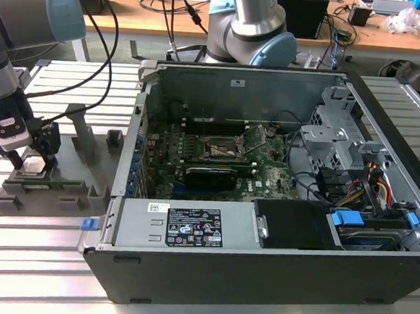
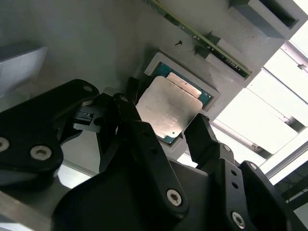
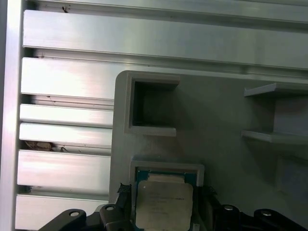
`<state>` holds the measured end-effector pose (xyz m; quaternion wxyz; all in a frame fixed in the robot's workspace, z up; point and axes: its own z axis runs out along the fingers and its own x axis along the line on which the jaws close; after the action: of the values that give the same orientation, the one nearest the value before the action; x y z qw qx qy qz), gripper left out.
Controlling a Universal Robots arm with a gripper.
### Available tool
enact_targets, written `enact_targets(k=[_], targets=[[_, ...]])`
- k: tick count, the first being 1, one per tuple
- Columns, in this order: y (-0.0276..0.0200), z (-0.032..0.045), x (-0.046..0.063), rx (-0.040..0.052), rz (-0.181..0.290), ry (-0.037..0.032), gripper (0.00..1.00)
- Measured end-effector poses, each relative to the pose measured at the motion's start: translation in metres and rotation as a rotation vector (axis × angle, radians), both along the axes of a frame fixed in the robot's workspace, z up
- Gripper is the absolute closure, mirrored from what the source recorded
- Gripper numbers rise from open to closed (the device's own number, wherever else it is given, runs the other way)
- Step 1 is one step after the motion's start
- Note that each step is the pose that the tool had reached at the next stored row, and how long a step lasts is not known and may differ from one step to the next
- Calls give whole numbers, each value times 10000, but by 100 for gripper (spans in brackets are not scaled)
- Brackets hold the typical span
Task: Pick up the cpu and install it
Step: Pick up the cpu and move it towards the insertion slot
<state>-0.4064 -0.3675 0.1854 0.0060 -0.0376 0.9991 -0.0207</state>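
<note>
Arm at the exterior view's left, lowered over a grey holder [image 1: 76,190] that stands on the slatted metal counter [image 1: 27,259].

Gripper [image 1: 32,163] is down at the holder's near end, pointing straight down.

Cpu [image 2: 168,108]: silver top up, thin green rim showing, lying flat in a square pocket of the holder. Not lifted. In both wrist views it sits level with the pocket's walls around it.

Jaws: parted, one on each of two opposite sides of the cpu, tips low and very close to its edges. Whether they actually touch the chip I cannot tell. Nothing is carried.

Also in the holder: an empty rectangular pocket [image 3: 154,108] just beyond the cpu's pocket, and a thin green-edged strip [image 2: 207,43] standing in a slot near it.

Open computer case [image 1: 259,277] lies on the counter just beside the holder, toward the exterior view's right. Motherboard [image 1: 266,180] is exposed inside, with the square socket [image 1: 221,149] near its middle, well apart from the cpu.

A second arm's base [image 1: 253,22] stands behind the case.
</note>
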Motion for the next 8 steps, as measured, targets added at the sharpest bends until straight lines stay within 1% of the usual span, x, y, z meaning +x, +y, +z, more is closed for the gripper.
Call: enact_targets(k=[3, 4, 6, 8], targets=[[0, 0, 0, -6, 0, 1, 36], [0, 0, 0, -8, 0, 1, 45], [0, 0, 0, -10, 0, 0, 45], [0, 0, 0, -41, 0, 0, 45]])
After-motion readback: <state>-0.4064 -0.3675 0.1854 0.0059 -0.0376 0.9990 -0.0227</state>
